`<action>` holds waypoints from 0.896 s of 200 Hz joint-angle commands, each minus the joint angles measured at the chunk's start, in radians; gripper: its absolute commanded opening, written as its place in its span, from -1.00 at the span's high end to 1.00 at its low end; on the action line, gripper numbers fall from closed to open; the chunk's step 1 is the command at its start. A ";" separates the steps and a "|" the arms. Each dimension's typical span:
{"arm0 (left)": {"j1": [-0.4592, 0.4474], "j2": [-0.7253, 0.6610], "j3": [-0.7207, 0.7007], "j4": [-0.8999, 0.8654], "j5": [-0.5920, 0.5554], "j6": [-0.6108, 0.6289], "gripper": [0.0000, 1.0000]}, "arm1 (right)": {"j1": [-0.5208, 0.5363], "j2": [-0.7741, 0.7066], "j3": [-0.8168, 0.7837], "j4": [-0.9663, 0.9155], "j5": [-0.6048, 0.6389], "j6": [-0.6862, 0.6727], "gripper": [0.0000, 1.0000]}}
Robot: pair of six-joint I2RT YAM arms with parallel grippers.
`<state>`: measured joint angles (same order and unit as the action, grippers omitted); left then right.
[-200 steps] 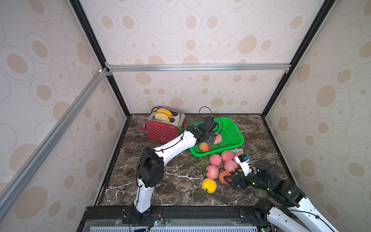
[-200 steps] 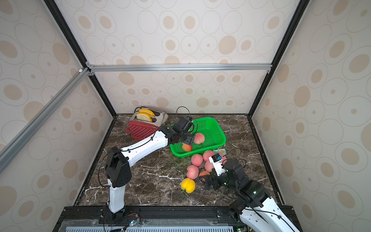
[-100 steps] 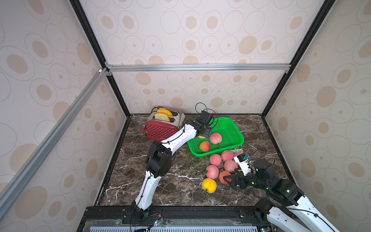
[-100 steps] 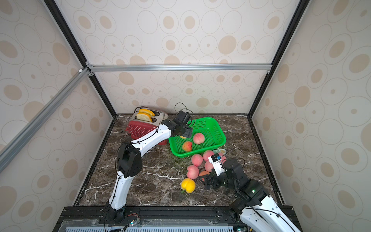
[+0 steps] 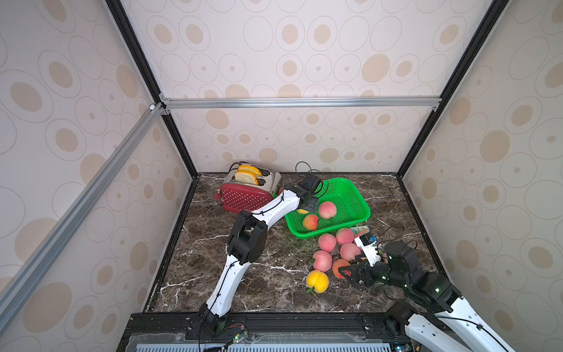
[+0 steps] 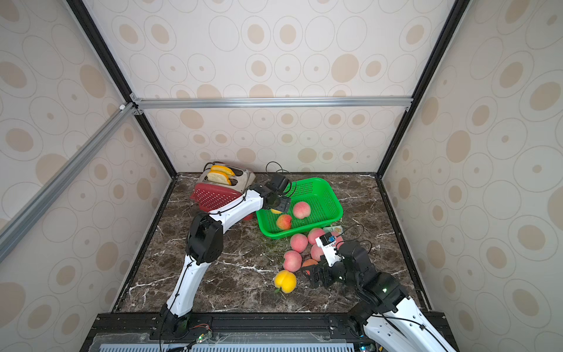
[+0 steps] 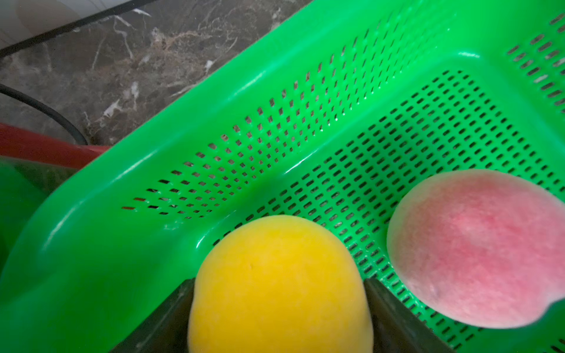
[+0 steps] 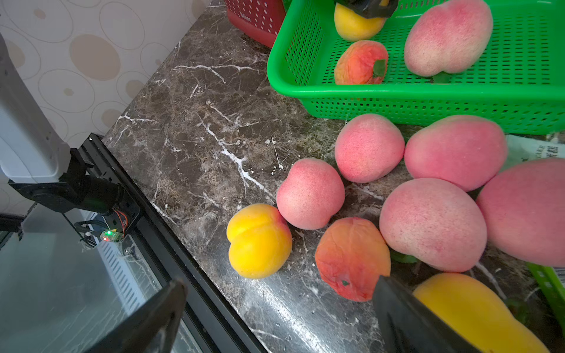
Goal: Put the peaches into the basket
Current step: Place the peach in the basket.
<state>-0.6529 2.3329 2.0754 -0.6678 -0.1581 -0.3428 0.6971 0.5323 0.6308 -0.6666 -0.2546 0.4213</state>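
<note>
Between the dark fingers of the left gripper (image 7: 279,282): a matte yellow peach (image 7: 275,259), low inside the glossy green perforated basket (image 7: 275,91) — clamped or just flanked, cannot tell. Right gripper (image 8: 278,282) spread wide, empty, above veined marble table (image 8: 214,137); fuzzy pink peaches (image 8: 432,224), round, creased, beside it — outside the basket.

3 walls of cream wallpaper (image 5: 289,67), printed with beige ovals and thin grey rings, close the cell at the back and at both sides. Black metal corner posts (image 5: 134,48) run along their joints. 2 silver aluminium bars cross them: 1 horizontal bar (image 5: 304,102) on the back wall and 1 slanting bar (image 5: 91,189) on the left. The desk is a dark brown marble top (image 5: 274,283) with white veins. A black rail (image 5: 289,320) borders its front edge. Light is soft and even.
</note>
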 commanded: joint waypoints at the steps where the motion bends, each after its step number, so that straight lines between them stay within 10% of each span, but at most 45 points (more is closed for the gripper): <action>1: 0.012 0.009 0.023 -0.001 -0.001 0.002 -0.70 | 0.007 -0.004 -0.003 0.010 -0.006 -0.016 -1.00; 179: -0.001 -0.131 -0.085 -0.005 -0.003 0.022 -0.79 | 0.007 0.010 -0.013 0.006 0.013 -0.003 -1.00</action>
<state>-0.6468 2.3138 2.0293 -0.6678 -0.1719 -0.3405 0.6971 0.5591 0.6304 -0.6659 -0.2512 0.4114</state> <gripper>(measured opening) 0.893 0.999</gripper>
